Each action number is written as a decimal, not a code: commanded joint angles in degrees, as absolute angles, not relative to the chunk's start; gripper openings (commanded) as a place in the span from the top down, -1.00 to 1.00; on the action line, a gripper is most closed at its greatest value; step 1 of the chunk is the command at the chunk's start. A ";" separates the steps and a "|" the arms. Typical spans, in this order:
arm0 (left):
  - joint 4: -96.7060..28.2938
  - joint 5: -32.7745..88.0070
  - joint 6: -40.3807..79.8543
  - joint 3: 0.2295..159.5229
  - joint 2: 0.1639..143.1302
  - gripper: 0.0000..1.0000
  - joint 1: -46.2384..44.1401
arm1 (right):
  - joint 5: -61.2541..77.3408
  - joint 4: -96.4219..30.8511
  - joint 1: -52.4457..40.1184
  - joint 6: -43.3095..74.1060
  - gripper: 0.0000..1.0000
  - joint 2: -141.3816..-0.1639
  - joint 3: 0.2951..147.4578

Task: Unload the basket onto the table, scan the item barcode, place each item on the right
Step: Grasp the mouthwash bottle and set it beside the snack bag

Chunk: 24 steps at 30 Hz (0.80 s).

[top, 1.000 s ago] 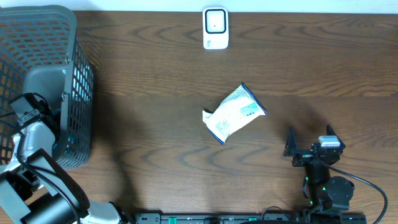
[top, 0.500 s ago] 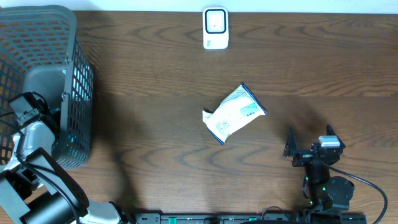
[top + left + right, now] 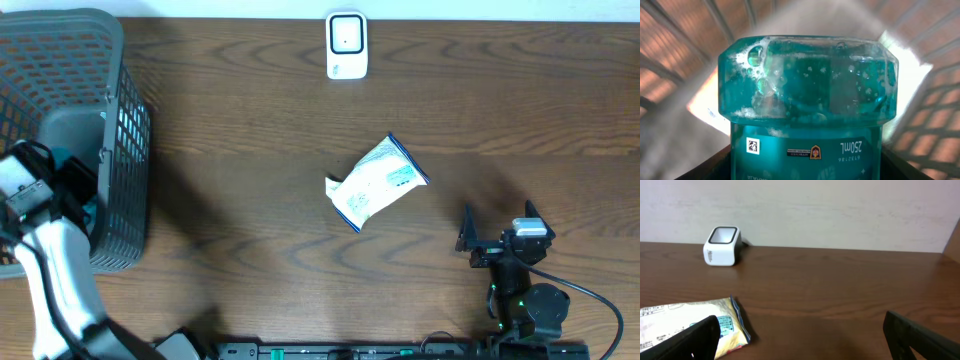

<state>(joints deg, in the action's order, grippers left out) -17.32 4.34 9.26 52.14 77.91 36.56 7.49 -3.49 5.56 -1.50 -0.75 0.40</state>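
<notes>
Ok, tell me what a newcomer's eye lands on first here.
The teal bottle fills the left wrist view, bubbles in its liquid, gripped between the left fingers inside the grey basket at the left of the table. In the middle lies a white and blue packet, with the white scanner at the far edge.

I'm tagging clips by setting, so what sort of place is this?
Probably a mock shop checkout on a wooden table: a white barcode scanner at the far edge, a grey mesh shopping basket holding a teal bottle, and a white-and-blue packet lying mid-table.
</notes>
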 commanded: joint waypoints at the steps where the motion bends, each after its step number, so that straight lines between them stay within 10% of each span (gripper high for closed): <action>1: -15.20 4.67 10.66 53.93 68.62 0.05 36.69 | 7.18 -3.68 5.91 -1.10 -0.98 -0.75 0.32; 13: -1.23 7.44 17.37 53.93 47.72 0.03 36.69 | 7.18 -3.68 4.71 -1.10 -0.99 -1.02 0.32; 24: 1.52 38.15 32.27 53.87 43.99 0.04 30.15 | 7.18 -3.68 4.56 -1.10 -0.99 -1.02 0.32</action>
